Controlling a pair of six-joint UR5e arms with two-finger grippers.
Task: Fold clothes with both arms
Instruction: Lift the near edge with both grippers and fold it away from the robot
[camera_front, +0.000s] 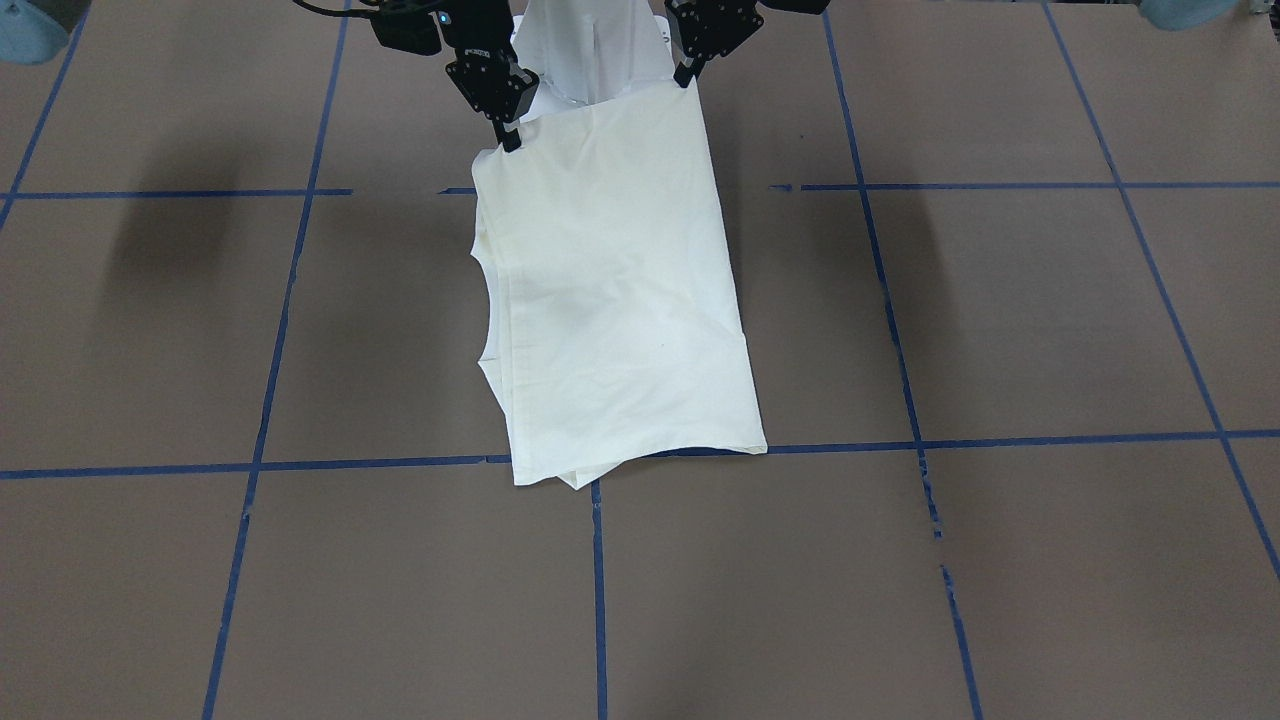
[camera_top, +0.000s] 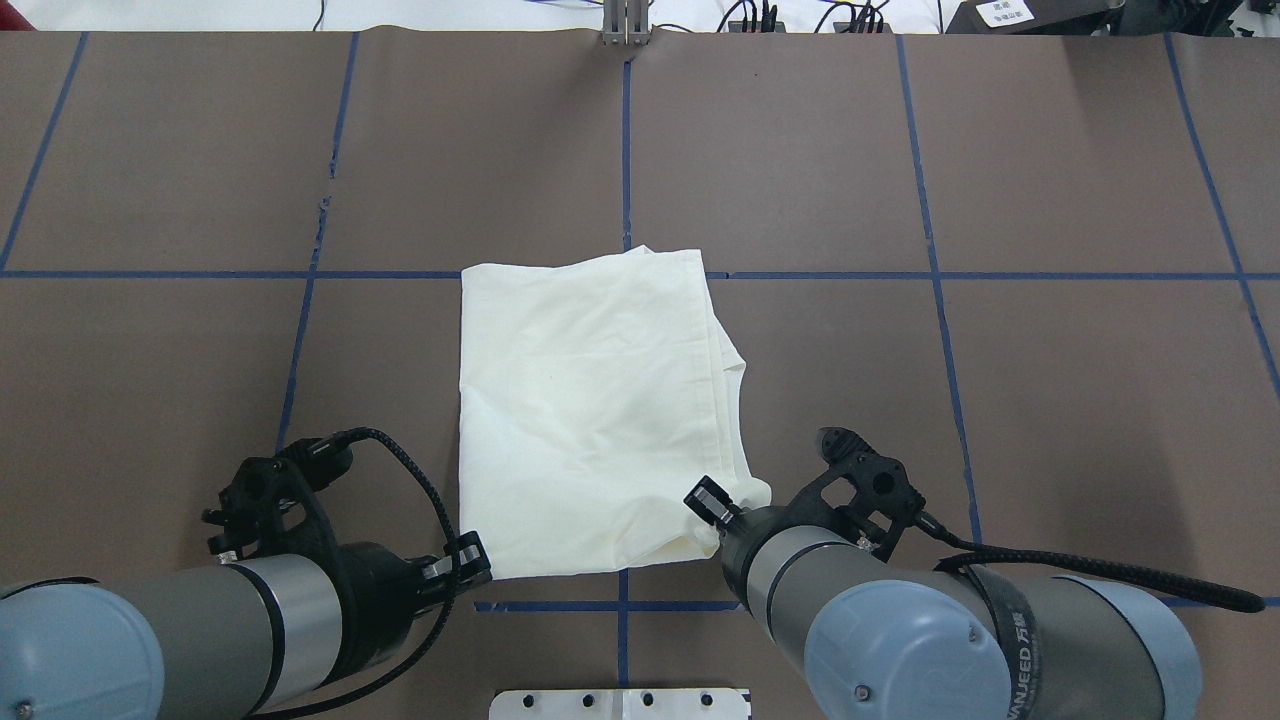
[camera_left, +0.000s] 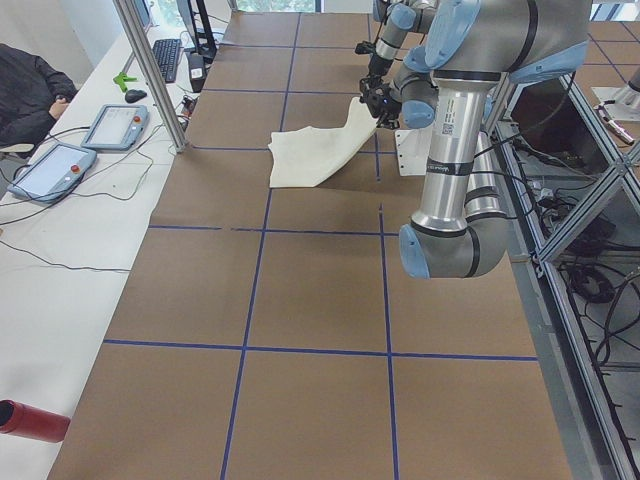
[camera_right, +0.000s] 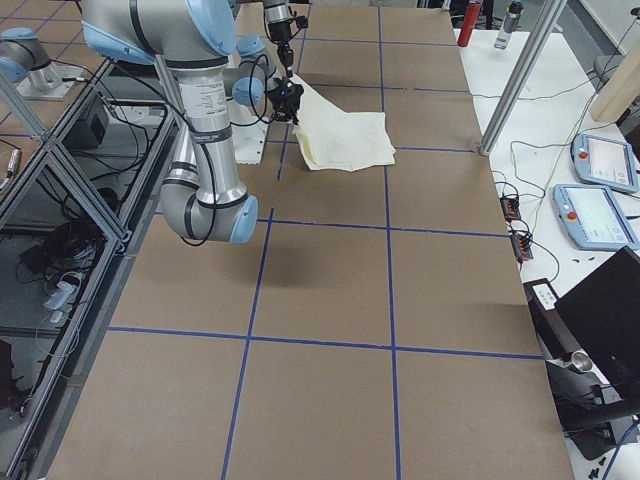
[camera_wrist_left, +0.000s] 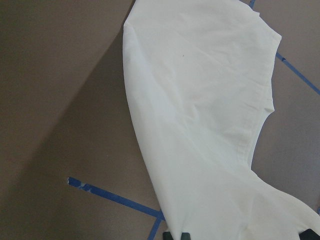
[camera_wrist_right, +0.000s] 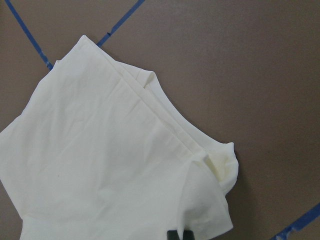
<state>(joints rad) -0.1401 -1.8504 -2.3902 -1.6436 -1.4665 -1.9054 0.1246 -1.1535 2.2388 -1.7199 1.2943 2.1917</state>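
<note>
The cream-white shirt (camera_top: 590, 400) lies folded into a rectangle with its plain side up; no print shows. Its far part rests on the brown table, and its edge nearest the robot is lifted. My left gripper (camera_top: 470, 562) is shut on that edge's left corner, and my right gripper (camera_top: 715, 505) is shut on the right corner. In the front-facing view the shirt (camera_front: 610, 290) hangs from the left gripper (camera_front: 688, 75) and the right gripper (camera_front: 510, 140). The left wrist view shows the cloth (camera_wrist_left: 200, 100) running away from the fingertips; the right wrist view shows layered hems (camera_wrist_right: 165, 130).
Blue tape lines (camera_top: 625, 150) divide the brown table into squares. The white base plate (camera_top: 620, 703) sits at the near edge between the arms. An aluminium post (camera_left: 150, 70), teach pendants (camera_left: 110, 125) and a seated person are beside the table on the far side.
</note>
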